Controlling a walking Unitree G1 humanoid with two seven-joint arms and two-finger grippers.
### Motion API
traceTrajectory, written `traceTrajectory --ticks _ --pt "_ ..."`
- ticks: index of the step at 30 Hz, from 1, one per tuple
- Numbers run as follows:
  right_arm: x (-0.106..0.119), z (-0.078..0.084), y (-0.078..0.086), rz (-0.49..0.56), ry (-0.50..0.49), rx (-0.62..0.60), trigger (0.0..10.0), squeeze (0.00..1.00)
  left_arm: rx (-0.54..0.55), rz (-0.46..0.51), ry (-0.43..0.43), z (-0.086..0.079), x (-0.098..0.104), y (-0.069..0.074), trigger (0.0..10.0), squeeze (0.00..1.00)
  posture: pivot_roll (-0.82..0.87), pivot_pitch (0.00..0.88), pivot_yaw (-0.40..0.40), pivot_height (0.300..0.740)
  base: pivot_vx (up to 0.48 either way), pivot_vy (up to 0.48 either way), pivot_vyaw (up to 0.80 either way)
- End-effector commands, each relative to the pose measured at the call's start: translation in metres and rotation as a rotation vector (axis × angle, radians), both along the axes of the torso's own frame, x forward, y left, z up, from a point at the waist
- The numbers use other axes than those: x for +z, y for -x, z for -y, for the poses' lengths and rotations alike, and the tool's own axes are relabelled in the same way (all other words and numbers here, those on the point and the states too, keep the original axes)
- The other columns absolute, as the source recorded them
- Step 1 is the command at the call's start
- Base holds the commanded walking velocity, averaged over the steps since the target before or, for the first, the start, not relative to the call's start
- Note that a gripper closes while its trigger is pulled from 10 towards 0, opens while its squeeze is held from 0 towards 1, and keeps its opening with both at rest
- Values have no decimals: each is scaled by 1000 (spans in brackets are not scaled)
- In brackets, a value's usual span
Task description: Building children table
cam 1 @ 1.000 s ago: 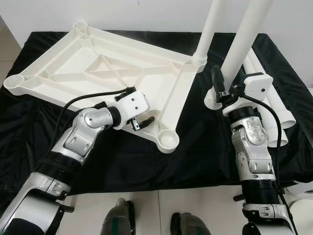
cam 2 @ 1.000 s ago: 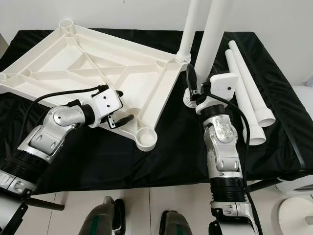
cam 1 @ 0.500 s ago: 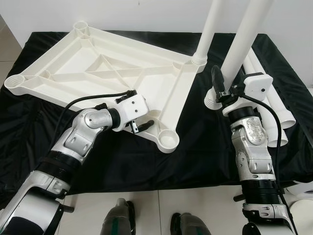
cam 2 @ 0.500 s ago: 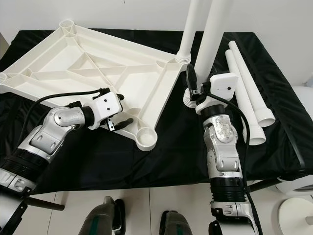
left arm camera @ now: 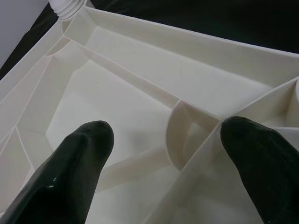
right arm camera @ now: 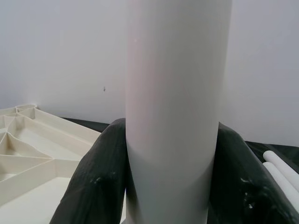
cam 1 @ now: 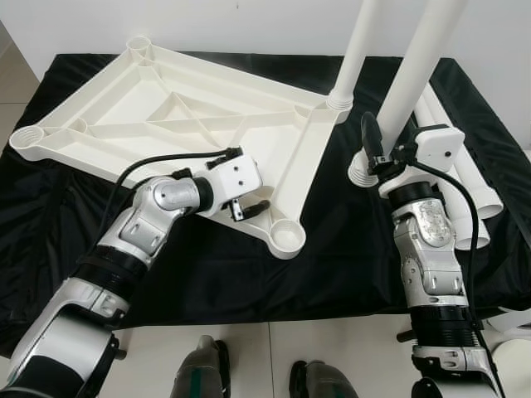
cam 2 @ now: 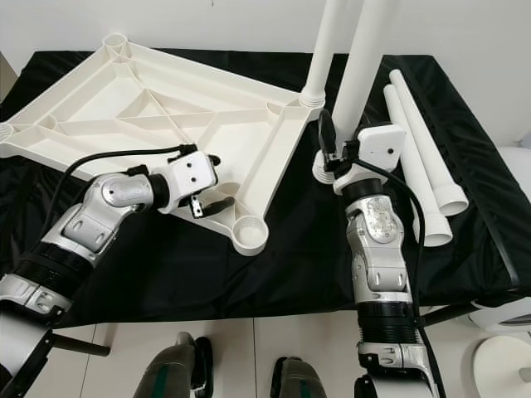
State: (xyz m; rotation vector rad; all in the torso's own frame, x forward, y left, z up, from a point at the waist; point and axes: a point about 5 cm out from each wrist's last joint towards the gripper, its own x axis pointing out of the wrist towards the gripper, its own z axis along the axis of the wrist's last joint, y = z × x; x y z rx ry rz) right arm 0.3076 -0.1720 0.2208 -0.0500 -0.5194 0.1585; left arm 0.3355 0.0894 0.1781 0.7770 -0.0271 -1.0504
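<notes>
**White plastic table parts on a black cloth**

White and smooth, the big table frame (cam 1: 178, 116) lies upside down on the black cloth (cam 1: 216, 265) that covers the tabletop. The frame is flat, with raised ribs that cross inside it and a round socket at each corner. One leg (cam 1: 355, 51) already stands upright in the frame's far corner socket.

The left claw (cam 1: 249, 207) sits at the frame's near edge, just beside the near corner socket (cam 1: 286, 238). Its two black fingers (left arm camera: 79, 163) are spread wide, one on each side of a rib. The left arm reaches in low, bent at the elbow.

The right claw (cam 1: 371, 153) is beside the frame, near the corner with the standing leg. It is closed around a second leg (cam 1: 415, 70), a long round white tube held upright, with its ridged end close to the cloth. The right arm reaches straight forward to it.

Two more white tubes (cam 2: 423, 141) lie flat on the cloth, past the right claw and away from the frame.
</notes>
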Motion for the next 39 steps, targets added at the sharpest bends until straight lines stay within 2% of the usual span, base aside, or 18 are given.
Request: traceTrajectory --ticks 1,17,39 --pt "3 3 3 19 -7 -11 10000 0 -38 -2 -24 5 -3 2 10000 0 40 94 7 740 0 0 0" --pt "2 2 4 18 -12 -10 10000 0 -78 -36 -98 -3 -14 7 10000 0 46 100 14 740 0 0 0" --pt "2 4 6 21 -21 -29 10000 0 -133 -51 -55 19 -13 13 10000 0 36 108 33 740 0 0 0"
